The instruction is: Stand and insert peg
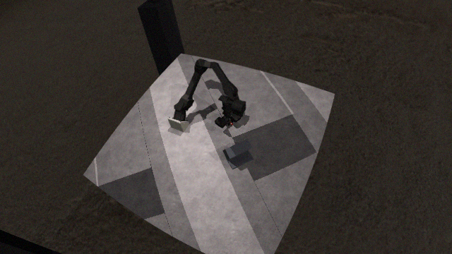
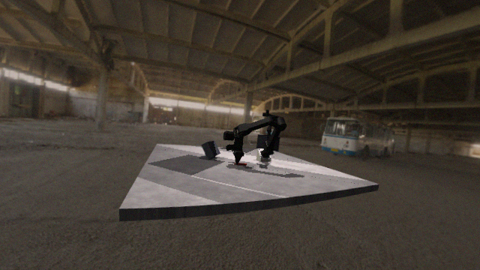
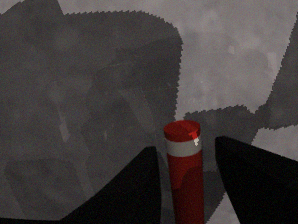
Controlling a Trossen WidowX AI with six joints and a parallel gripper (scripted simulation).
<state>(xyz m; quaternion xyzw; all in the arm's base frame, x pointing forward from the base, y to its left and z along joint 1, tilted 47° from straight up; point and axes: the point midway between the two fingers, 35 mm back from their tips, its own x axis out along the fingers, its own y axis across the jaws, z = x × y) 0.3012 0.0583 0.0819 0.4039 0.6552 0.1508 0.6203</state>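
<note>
The red peg (image 1: 231,123) (image 2: 241,163) (image 3: 187,185) lies on the table (image 1: 208,183) (image 2: 240,195). Its white band is near the end that shows between the fingers in the wrist view; the other end runs out of the bottom of that view. My gripper (image 2: 237,162) (image 3: 186,152) points down over the peg with its fingers partly open, one on each side. Narrow gaps show between the peg and both fingers. The dark grey-blue sloped panel (image 1: 238,154) (image 2: 211,149) stands apart from the gripper. Its hole cannot be made out.
The arm's base has a pale plate (image 1: 178,124) at its foot, to the left of the gripper in the top view. A dark pillar (image 1: 160,35) stands by the table's far corner. Dark patches and shadows cross the table top.
</note>
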